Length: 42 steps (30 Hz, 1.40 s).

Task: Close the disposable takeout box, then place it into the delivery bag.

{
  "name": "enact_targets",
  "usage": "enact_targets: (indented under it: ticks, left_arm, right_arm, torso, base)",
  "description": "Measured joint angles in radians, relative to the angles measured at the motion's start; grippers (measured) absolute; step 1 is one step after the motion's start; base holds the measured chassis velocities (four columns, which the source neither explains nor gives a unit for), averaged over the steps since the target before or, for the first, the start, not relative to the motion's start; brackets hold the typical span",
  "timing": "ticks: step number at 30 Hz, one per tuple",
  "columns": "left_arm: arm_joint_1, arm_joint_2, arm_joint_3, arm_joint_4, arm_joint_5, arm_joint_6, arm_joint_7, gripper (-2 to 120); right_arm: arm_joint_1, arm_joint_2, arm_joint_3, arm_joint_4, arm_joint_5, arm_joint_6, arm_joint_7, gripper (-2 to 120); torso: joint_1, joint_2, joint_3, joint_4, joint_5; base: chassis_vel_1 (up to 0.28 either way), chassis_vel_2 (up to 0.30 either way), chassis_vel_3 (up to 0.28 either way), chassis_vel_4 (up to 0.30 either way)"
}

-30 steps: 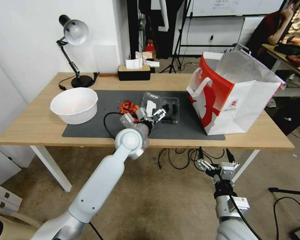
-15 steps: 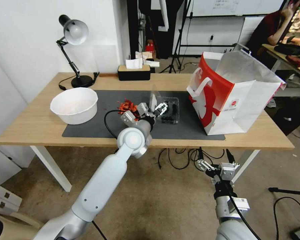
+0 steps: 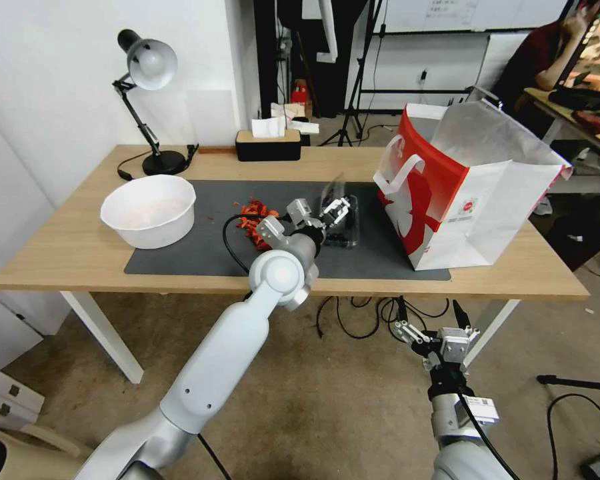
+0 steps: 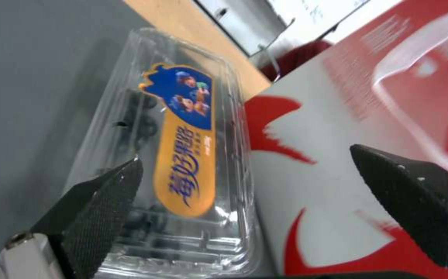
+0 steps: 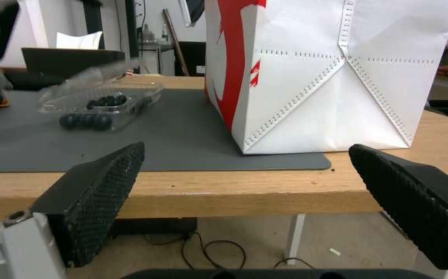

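Note:
The disposable takeout box [image 3: 345, 225] lies on the dark mat just left of the delivery bag [image 3: 470, 190]. It is clear plastic with dark berries inside. Its hinged lid, with a blue-and-yellow label [image 4: 185, 139], slants low over the base and is still ajar [image 5: 92, 79]. My left gripper [image 3: 333, 211] is open at the lid's outer side, and its fingers [image 4: 97, 195] hold nothing. The red-and-white bag [image 5: 332, 73] stands upright with its foil-lined mouth open. My right gripper [image 3: 435, 335] hangs open just in front of the table's front edge, facing the bag.
A white bowl [image 3: 149, 210] sits at the mat's left end, and a pile of red bits [image 3: 249, 215] lies beside my left wrist. A desk lamp [image 3: 147, 100] and a tissue box [image 3: 268, 144] stand at the back. Cables hang under the table.
My left gripper has swept right, swinging the lid from flat open through upright and down over the berries. The right arm has stayed still.

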Motion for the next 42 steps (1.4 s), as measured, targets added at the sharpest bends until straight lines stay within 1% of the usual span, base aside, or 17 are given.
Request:
enact_targets:
  ticks: [9, 11, 14, 15, 18, 19, 21, 22, 24, 25, 27, 28, 29, 33, 34, 36, 42]
  left_arm:
    - [-0.04, 0.016, 0.029, 0.032, 0.042, 0.04, -0.009, 100]
    - [-0.042, 0.018, 0.034, 0.035, 0.057, 0.044, -0.009, 96]
    - [-0.044, 0.032, 0.06, 0.038, 0.128, 0.06, 0.012, 82]
    - [-0.044, 0.032, 0.06, 0.038, 0.128, 0.06, 0.012, 82]
    - [-0.039, 0.047, 0.075, 0.039, 0.187, 0.075, 0.055, 69]
    - [-0.039, 0.047, 0.075, 0.039, 0.187, 0.075, 0.055, 69]
    - [-0.036, 0.06, 0.084, 0.045, 0.262, 0.084, 0.094, 57]
    - [-0.036, 0.06, 0.084, 0.045, 0.262, 0.084, 0.094, 57]
    - [-0.037, 0.076, 0.101, 0.054, 0.363, 0.087, 0.141, 47]
    - [-0.037, 0.076, 0.101, 0.054, 0.363, 0.087, 0.141, 47]
    - [-0.04, 0.089, 0.113, 0.068, 0.481, 0.084, 0.19, 36]
    - [-0.041, 0.094, 0.116, 0.074, 0.533, 0.076, 0.212, 32]
    - [-0.041, 0.094, 0.116, 0.074, 0.533, 0.076, 0.212, 32]
    - [-0.043, 0.103, 0.128, 0.091, 0.672, 0.032, 0.279, 14]
    - [-0.043, 0.103, 0.128, 0.091, 0.672, 0.032, 0.279, 14]
    - [-0.048, 0.105, 0.136, 0.098, 0.712, 0.007, 0.312, 3]
    - [-0.069, 0.107, 0.158, 0.115, 0.769, -0.018, 0.373, 0]
  right_arm:
    - [-0.001, 0.001, 0.002, 0.003, 0.001, 0.001, 0.0, 100]
    - [-0.001, 0.002, 0.002, 0.003, 0.001, 0.001, 0.0, 100]
    - [0.004, 0.002, 0.002, 0.0, 0.002, 0.001, 0.0, 100]
    - [0.004, 0.002, 0.002, 0.0, 0.002, 0.001, 0.0, 100]
    - [0.007, 0.003, 0.002, -0.002, 0.002, 0.001, 0.0, 100]
    - [0.007, 0.003, 0.002, -0.002, 0.002, 0.001, 0.0, 100]
    - [0.007, 0.003, 0.002, -0.002, 0.002, 0.001, 0.0, 100]
    - [0.007, 0.003, 0.002, -0.002, 0.002, 0.001, 0.0, 100]
    - [0.006, 0.003, 0.002, 0.0, 0.002, 0.001, 0.0, 100]
    - [0.006, 0.003, 0.002, 0.0, 0.002, 0.001, 0.0, 100]
    - [0.005, 0.005, 0.002, 0.002, 0.002, 0.001, 0.0, 100]
    - [0.005, 0.005, 0.002, 0.003, 0.002, 0.001, 0.0, 100]
    - [0.005, 0.005, 0.002, 0.003, 0.002, 0.001, 0.0, 100]
    - [0.003, 0.006, 0.002, 0.005, 0.002, -0.001, 0.0, 100]
    - [0.003, 0.006, 0.002, 0.005, 0.002, -0.001, 0.0, 100]
    - [0.003, 0.007, 0.003, 0.006, 0.002, -0.002, 0.0, 100]
    - [-0.001, 0.007, 0.006, 0.009, 0.002, -0.003, 0.0, 100]
  torso:
    - [0.0, 0.0, 0.0, 0.0001, 0.0]
    - [0.0, 0.0, 0.0, 0.0, 0.0]
    - [0.0, 0.0, 0.0, 0.0002, 0.0]
    - [0.0, 0.0, 0.0, 0.0002, 0.0]
    - [0.0, 0.0, 0.0, 0.0001, 0.0]
    - [0.0, 0.0, 0.0, 0.0001, 0.0]
    - [0.0, 0.0, 0.0, 0.0001, -0.0001]
    - [0.0, 0.0, 0.0, 0.0001, -0.0001]
    - [0.0, 0.0, 0.0, 0.0001, -0.0001]
    - [0.0, 0.0, 0.0, 0.0001, -0.0001]
    - [0.0, 0.0, 0.0, 0.0001, -0.0001]
    - [0.0, 0.0, 0.0, 0.0001, -0.0001]
    - [0.0, 0.0, 0.0, 0.0001, -0.0001]
    - [0.0, 0.0, 0.0, 0.0001, -0.0001]
    - [0.0, 0.0, 0.0, 0.0001, -0.0001]
    - [0.0, 0.0, 0.0, 0.0001, -0.0001]
    - [0.0, 0.0, 0.0, 0.0001, -0.0001]
  base:
    - [0.0, 0.0, 0.0, 0.0]
    - [0.0, 0.0, 0.0, 0.0]
    - [0.0, 0.0, 0.0, 0.0]
    - [0.0, 0.0, 0.0, 0.0]
    - [0.0, 0.0, 0.0, 0.0]
    - [0.0, 0.0, 0.0, 0.0]
    - [0.0, 0.0, 0.0, 0.0]
    - [0.0, 0.0, 0.0, 0.0]
    - [0.0, 0.0, 0.0, 0.0]
    - [0.0, 0.0, 0.0, 0.0]
    - [0.0, 0.0, 0.0, 0.0]
    - [0.0, 0.0, 0.0, 0.0]
    - [0.0, 0.0, 0.0, 0.0]
    - [0.0, 0.0, 0.0, 0.0]
    - [0.0, 0.0, 0.0, 0.0]
    - [0.0, 0.0, 0.0, 0.0]
    - [0.0, 0.0, 0.0, 0.0]
